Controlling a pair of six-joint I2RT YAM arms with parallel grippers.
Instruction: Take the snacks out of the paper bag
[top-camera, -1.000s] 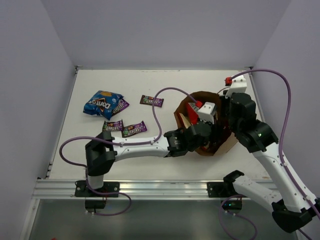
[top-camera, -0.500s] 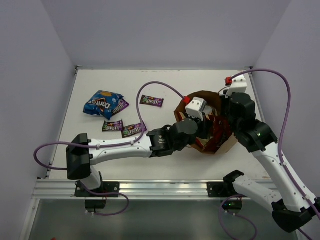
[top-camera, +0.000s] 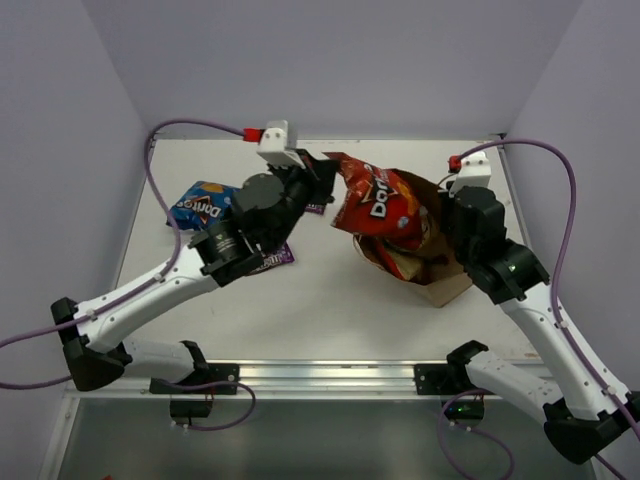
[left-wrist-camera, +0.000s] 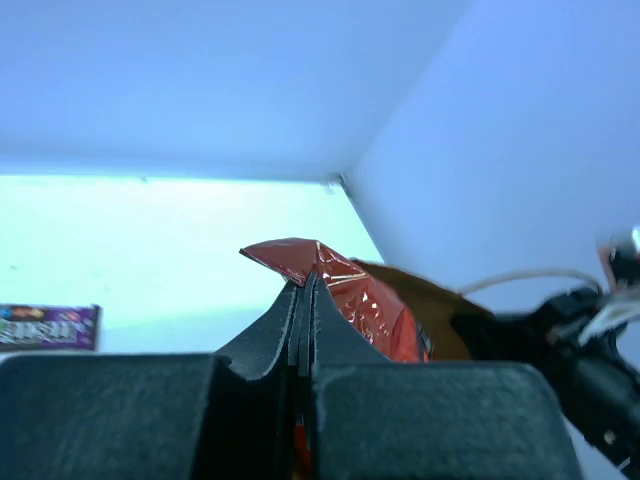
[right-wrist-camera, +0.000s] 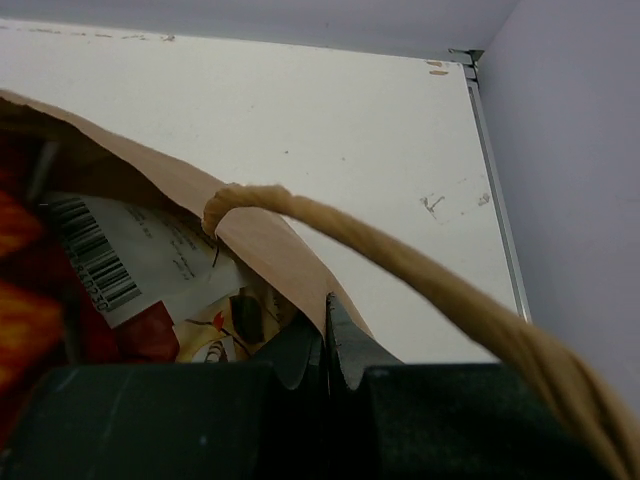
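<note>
My left gripper (top-camera: 325, 172) is shut on the top corner of a red-orange chip bag (top-camera: 380, 205) and holds it in the air, its lower end over the mouth of the paper bag (top-camera: 435, 280). In the left wrist view the fingers pinch the red bag's crimped corner (left-wrist-camera: 300, 262). My right gripper (top-camera: 447, 232) is shut on the paper bag's rim (right-wrist-camera: 270, 250), beside its twisted handle (right-wrist-camera: 400, 262). A white-and-red packet (right-wrist-camera: 130, 250) lies inside the bag. The blue Doritos bag (top-camera: 200, 205) and a purple candy bar (top-camera: 272, 260) rest on the table to the left.
Another purple candy bar (left-wrist-camera: 45, 327) lies on the table past my left gripper. The left arm stretches high across the table's left half. White walls close in the table at the back and on both sides. The right arm's cable (top-camera: 560, 200) loops above the right edge.
My left gripper has come up out of the paper bag and swung back and left, pulling the red-orange chip bag out. The right gripper stayed on the bag's rim.
</note>
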